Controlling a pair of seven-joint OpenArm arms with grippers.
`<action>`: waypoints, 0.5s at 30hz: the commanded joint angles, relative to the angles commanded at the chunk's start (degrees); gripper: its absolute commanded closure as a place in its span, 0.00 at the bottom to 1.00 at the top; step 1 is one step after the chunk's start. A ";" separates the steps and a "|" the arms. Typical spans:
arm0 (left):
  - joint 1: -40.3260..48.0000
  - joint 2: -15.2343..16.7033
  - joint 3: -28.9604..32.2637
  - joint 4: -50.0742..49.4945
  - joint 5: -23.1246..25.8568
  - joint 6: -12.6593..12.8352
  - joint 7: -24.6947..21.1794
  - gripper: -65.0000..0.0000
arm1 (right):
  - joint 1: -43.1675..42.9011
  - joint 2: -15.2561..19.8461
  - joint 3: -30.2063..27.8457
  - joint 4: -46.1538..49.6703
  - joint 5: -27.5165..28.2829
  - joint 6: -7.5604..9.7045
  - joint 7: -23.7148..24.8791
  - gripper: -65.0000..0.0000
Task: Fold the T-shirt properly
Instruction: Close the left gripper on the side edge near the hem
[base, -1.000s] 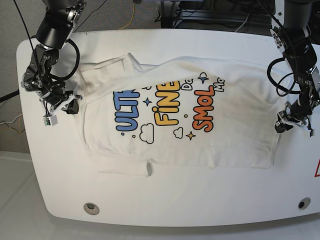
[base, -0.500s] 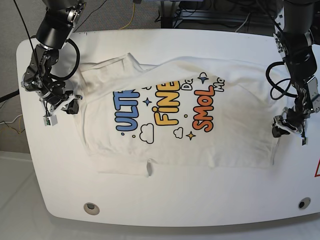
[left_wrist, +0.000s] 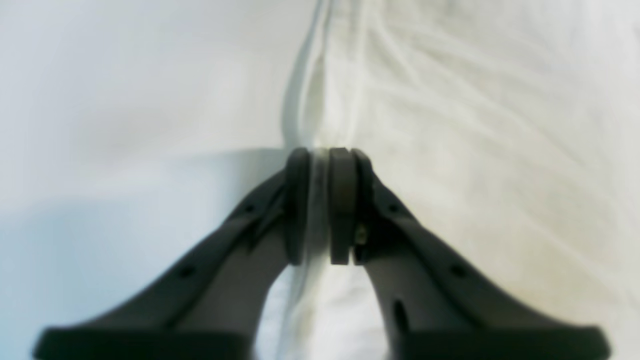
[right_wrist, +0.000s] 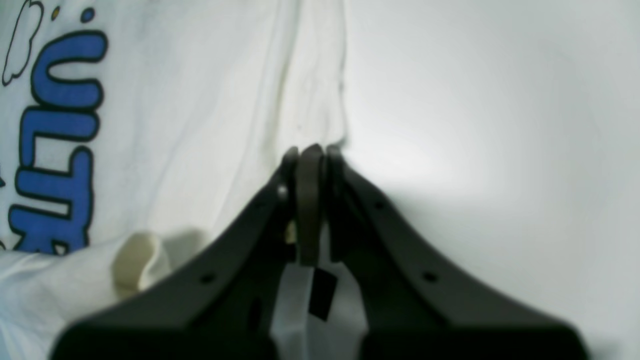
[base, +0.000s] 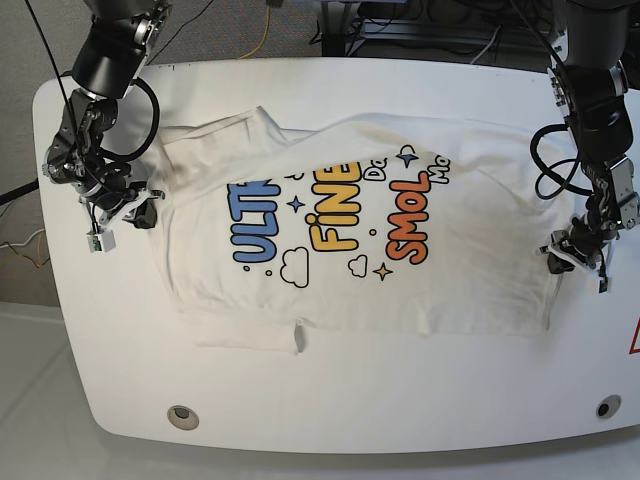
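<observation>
The white T-shirt (base: 400, 290) lies spread flat on the table, its blue, yellow and orange print (base: 335, 220) facing up. My left gripper (base: 556, 262) is at the shirt's right edge in the base view. In the left wrist view, the left gripper (left_wrist: 322, 152) is shut, with a thin fold of the T-shirt (left_wrist: 450, 125) pinched between its pads. My right gripper (base: 148, 212) is at the shirt's left edge. The right wrist view shows the right gripper (right_wrist: 310, 150) shut on the collar end of the T-shirt (right_wrist: 200, 125), a small black tag (right_wrist: 322, 295) beneath it.
The white table (base: 400, 420) has rounded corners, with bolt holes at the front left (base: 181, 416) and front right (base: 607, 407). A sleeve (base: 250, 340) lies tucked out at the shirt's front edge. Cables (base: 260, 35) run behind the table's far edge.
My left gripper has dropped a little toward the front, onto the shirt's right edge. The right arm and the shirt have barely moved.
</observation>
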 joint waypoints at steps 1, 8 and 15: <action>-0.03 -0.01 -0.18 0.06 -0.23 -0.02 0.06 0.55 | 0.00 -0.01 0.00 0.01 -0.02 0.00 -0.01 1.00; -0.19 0.04 -0.92 -0.50 -1.29 -0.55 -0.49 0.56 | 0.08 0.01 0.13 -0.06 0.01 0.00 -0.06 1.00; -1.21 0.00 -1.73 -0.96 -0.71 -1.22 -0.42 0.59 | 0.12 0.13 0.07 -0.30 0.04 0.00 -0.02 1.00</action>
